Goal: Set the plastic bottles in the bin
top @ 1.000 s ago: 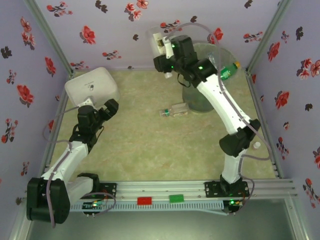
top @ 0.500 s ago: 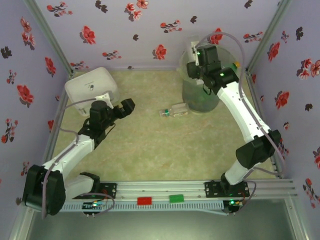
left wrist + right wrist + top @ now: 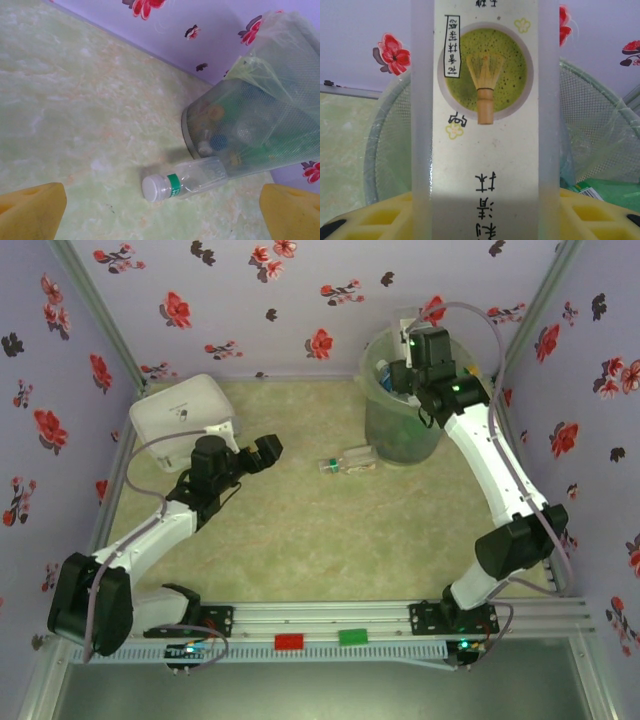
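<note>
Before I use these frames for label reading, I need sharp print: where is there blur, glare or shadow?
Right wrist view: the matcha-labelled bottle sits close, its print readable but soft, shaded low in frame. Left wrist view: the yellow fingertips are out of focus in the corners; the clear bottle is sharp, with a soft shadow beside it. Top external view: even light, no strong glare.

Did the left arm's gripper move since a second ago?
Yes. The left gripper has slid right, away from the white box and toward the clear bottle lying beside the bin.
</note>
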Motion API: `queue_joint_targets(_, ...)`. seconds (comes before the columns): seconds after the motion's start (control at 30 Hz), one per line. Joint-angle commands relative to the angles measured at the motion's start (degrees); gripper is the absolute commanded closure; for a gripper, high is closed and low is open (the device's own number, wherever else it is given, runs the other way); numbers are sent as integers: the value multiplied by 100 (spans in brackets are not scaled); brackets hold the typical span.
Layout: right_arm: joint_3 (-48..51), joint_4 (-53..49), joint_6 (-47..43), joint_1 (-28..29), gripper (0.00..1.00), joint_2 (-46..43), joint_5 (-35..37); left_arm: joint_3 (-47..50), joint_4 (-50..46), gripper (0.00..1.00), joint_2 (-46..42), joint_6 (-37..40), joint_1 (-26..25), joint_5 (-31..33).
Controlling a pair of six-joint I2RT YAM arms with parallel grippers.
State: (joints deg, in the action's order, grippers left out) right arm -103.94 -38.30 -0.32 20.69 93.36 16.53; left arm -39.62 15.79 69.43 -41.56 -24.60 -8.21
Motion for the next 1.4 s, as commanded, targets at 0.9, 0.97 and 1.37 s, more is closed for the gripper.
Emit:
queue_joint_targets(0.9,1609,472,1638,355,0,-1740,-683,-96,-95,0,-72,-146,265,835)
queue_joint_targets(0.97,2038,512,2095,609,0,-1968,-444,42,22,0,-158,-312,444,861)
queue_joint_targets(1.37,4355,2345,5130,1689,0,-1403,-399,650,-144,0,-674,-453,821,937)
